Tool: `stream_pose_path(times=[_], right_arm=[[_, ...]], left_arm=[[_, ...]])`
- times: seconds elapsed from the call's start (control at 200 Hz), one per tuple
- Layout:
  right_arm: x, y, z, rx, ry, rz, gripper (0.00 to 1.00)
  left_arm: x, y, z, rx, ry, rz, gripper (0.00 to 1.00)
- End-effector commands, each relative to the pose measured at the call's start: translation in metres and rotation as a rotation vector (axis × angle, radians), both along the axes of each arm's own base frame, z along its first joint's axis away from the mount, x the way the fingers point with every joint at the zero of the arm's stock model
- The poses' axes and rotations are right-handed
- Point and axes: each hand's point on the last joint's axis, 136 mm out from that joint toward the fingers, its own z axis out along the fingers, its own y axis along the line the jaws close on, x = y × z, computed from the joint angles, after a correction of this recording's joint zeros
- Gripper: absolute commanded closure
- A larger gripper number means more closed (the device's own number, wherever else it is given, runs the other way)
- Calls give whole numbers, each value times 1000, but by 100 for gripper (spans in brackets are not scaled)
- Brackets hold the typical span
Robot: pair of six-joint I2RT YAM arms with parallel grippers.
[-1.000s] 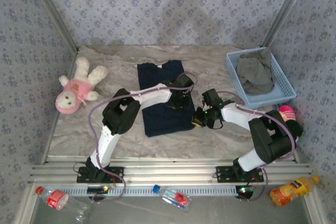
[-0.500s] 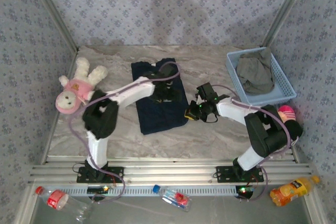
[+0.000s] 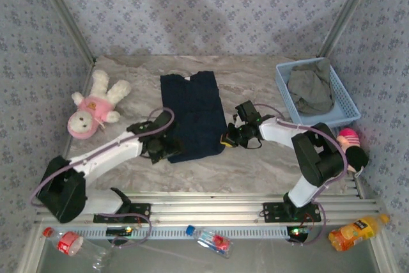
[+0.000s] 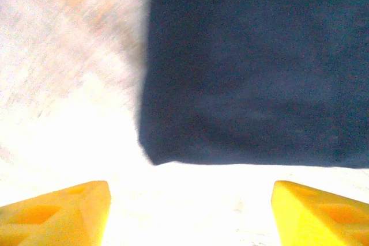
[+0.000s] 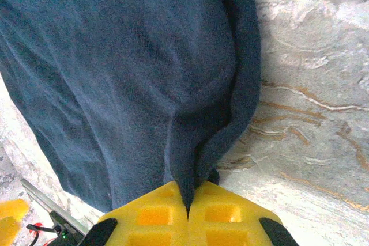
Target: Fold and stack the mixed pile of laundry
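While the right gripper (image 5: 188, 204) is pinching the navy garment (image 3: 190, 114) on the table (image 3: 262, 161), the left gripper (image 4: 187, 208) is hovering wide open by its near-left corner, likely the best hold on limp cloth.

Top cam overhead fr behind; wrist cams close, all share navy garment (image 3: 190, 116).

readable text: none | red bottle label (image 3: 68, 243): too small to read | orange bottle (image 3: 355, 231): same
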Motion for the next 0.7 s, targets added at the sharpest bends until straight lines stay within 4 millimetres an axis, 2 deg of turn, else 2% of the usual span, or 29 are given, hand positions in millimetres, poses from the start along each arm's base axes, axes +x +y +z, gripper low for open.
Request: stream_pose_path(times=[0.0,0.225,0.4,0.53,0.695], right_arm=[[2,6,4,13,1,15,100],[0,6,3,7,6,20,100],[-1,6,3,-6,7,21,100],[0,6,6,-13,-2,25,100],[0,5,6,-14,-2,24,100]], left_arm=[[-3,2,-4,-108,-7,190,30],[12,4,2,-157,-62,363,39],[23,-13,-17,-252,-11,497,46],[29,-27,-25,-275,25,506,47],[31,-22,-33,-200,40,507,54]])
